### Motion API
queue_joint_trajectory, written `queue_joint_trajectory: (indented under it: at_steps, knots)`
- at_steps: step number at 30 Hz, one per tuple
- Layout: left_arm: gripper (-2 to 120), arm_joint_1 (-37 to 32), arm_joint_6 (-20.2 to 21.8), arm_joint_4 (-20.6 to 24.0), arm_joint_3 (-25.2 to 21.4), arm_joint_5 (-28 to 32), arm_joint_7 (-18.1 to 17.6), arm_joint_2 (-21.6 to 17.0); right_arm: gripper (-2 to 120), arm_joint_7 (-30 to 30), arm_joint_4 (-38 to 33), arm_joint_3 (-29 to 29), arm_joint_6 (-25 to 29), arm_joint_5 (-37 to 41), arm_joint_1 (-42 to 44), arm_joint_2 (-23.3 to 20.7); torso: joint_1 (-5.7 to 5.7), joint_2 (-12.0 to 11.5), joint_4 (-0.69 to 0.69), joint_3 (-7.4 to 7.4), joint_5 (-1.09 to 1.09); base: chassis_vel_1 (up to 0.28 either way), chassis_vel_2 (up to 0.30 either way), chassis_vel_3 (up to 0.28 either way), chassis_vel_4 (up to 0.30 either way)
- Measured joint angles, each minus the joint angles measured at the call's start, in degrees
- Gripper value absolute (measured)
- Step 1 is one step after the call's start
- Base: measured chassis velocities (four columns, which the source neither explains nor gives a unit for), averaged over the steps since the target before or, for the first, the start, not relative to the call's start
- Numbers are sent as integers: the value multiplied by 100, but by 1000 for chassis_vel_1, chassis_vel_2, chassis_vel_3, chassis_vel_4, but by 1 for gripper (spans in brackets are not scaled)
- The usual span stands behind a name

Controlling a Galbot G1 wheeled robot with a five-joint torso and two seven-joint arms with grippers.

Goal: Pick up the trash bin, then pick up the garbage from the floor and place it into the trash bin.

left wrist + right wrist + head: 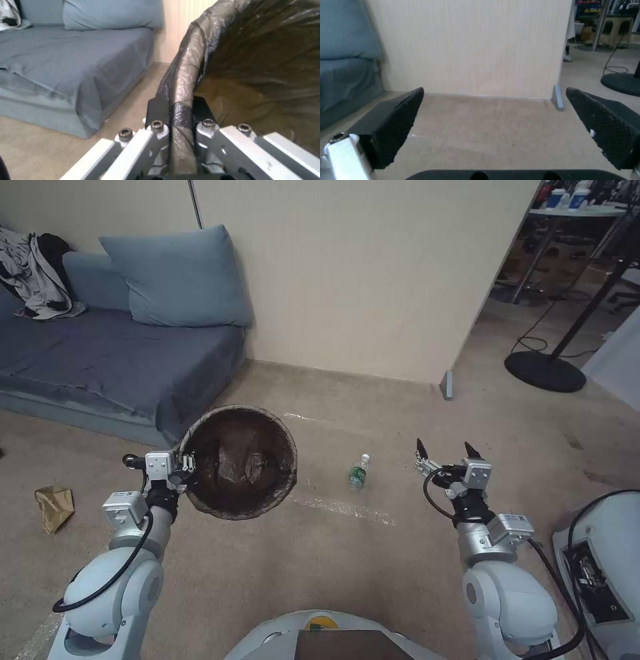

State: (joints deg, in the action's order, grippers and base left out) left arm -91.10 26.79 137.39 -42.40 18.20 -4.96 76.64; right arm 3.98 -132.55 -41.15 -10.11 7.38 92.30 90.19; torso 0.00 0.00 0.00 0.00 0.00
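Observation:
My left gripper [189, 463] is shut on the rim of the trash bin [240, 460], held off the carpet with its dark bag lining facing up. The left wrist view shows the two black fingers [156, 110] pinching the bag-covered trash bin rim [181, 100]. One piece of garbage, a clear bottle with a green label [359, 472], lies on the carpet between my arms. A brown paper bag [55, 505] lies on the floor at far left. My right gripper [445, 449] hovers open to the right of the bottle, its textured fingers [400, 122] spread wide with nothing between them.
A blue sofa [107, 360] with a cushion and grey-and-white clothing [33, 273] stands at back left. A beige wall panel [360, 273] runs behind. A black stand base [545, 371] with cables sits at back right. White equipment [603, 567] is at my right.

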Motion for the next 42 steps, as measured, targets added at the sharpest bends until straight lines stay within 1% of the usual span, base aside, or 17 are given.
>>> queue_joint_trajectory:
  at_steps: [16,42]
  knots:
    - [3,4,27,52,-7,1,10,-13,100,16,27,46,14,-16,-10,11,0,0,0,0,0,-10,14,11,-12]
    - [3,-2,24,99,25,-33,15,35,100,49,124,87,28,-9,-58,-19,0,0,0,0,0,-51,53,46,-51]
